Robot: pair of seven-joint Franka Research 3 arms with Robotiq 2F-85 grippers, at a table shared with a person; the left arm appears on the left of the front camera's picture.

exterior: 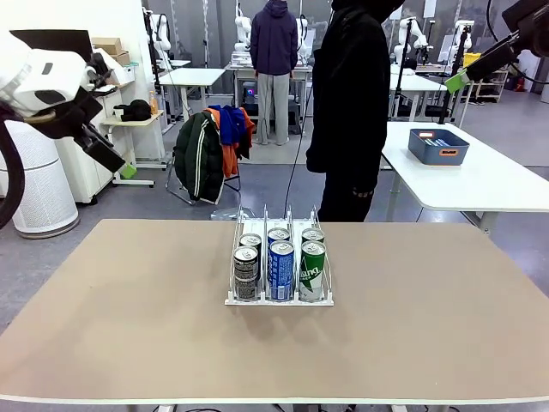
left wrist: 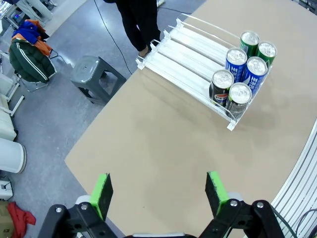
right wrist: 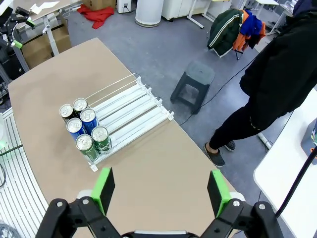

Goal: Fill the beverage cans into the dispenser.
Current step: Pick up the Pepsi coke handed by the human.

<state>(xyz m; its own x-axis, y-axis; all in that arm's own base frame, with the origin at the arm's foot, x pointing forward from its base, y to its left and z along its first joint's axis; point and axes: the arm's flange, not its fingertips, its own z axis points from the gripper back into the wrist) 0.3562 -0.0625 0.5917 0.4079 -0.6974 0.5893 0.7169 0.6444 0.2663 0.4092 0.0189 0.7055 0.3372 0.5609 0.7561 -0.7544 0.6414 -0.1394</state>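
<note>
The dispenser (exterior: 279, 299) stands at the middle of the tan table, a white base with thin wire dividers making three lanes. Several beverage cans fill its near end: a dark Pepsi can (exterior: 246, 273), a blue can (exterior: 281, 269) and a green can (exterior: 312, 270) in front, one more behind each. The same dispenser (left wrist: 188, 54) and cans (left wrist: 238, 99) appear in the left wrist view, and the dispenser (right wrist: 130, 113) and cans (right wrist: 84, 130) in the right wrist view. My left gripper (left wrist: 158, 191) hovers open high at the left, and my right gripper (right wrist: 160, 187) hangs open high at the right; both are empty.
A person in black (exterior: 350, 103) stands at the table's far edge, just behind the dispenser. A grey stool (left wrist: 96, 77) sits on the floor beside that edge. A white table with a blue bin (exterior: 438, 146) is at the back right.
</note>
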